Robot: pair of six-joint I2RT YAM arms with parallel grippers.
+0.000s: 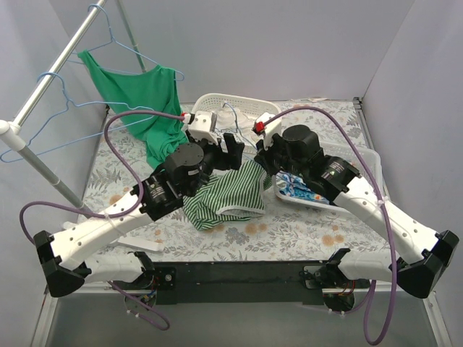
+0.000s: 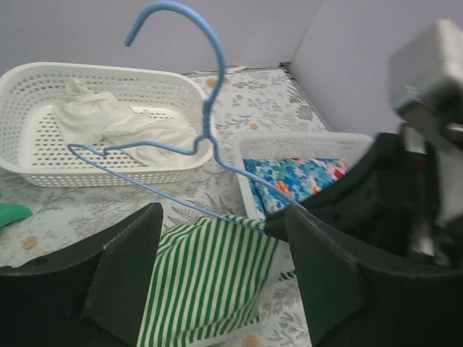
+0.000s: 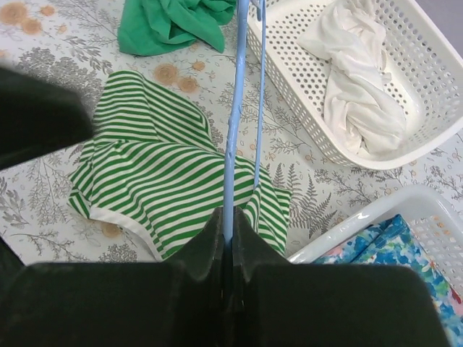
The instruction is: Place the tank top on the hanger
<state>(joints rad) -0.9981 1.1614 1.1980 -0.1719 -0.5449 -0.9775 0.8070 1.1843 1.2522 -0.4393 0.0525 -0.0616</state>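
Observation:
The green-and-white striped tank top lies bunched on the table between both arms. It also shows in the left wrist view and the right wrist view. My right gripper is shut on the wire of the light-blue hanger and holds it above the top. The striped fabric lies well below the hanger's wire and the jaws. The hanger's hook points up in the left wrist view. My left gripper is open and empty, high above the top.
A white basket with a white cloth stands at the back. A white bin with blue floral cloth is at the right. A solid-green tank top hangs on a rack pole at the left, beside a bare hanger.

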